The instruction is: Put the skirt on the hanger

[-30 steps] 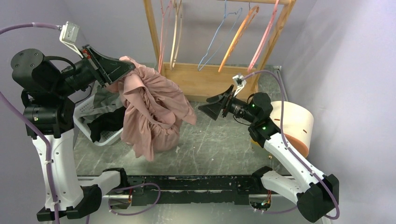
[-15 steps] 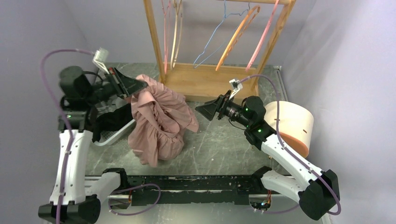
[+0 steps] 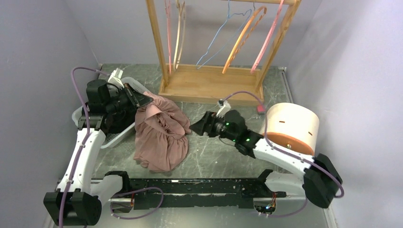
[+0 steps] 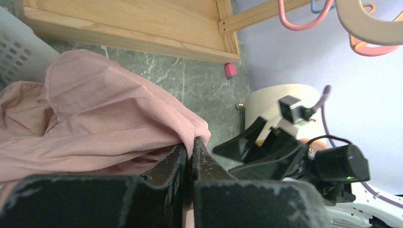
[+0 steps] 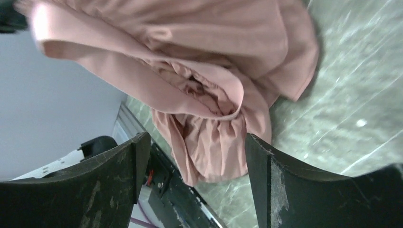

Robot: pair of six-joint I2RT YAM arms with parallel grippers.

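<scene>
Left claw (image 3: 142,99) pinches a fold of the skirt (image 3: 159,135), probably to open it out.
Right claw (image 3: 196,128), spread and empty, faces the heap near the table's (image 3: 223,154) left edge.

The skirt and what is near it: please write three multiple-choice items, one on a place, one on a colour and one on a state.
1. In the top view, where is the laundry basket?
A. to the left of the skirt
B. on the base of the wooden rack
C. on top of the round tub

2. What colour is the skirt?
A. blue
B. pink
C. green

3. What is the state of the left end effector?
A. open, above bare table
B. shut on the skirt
C. shut on a hanger

Answers:
1 A, as the white mesh basket shows at the skirt's left side under the left arm.
2 B, as the cloth is dusty pink in all three views.
3 B, as the left wrist view shows its fingers pressed together with pink cloth pinched between them.
</scene>
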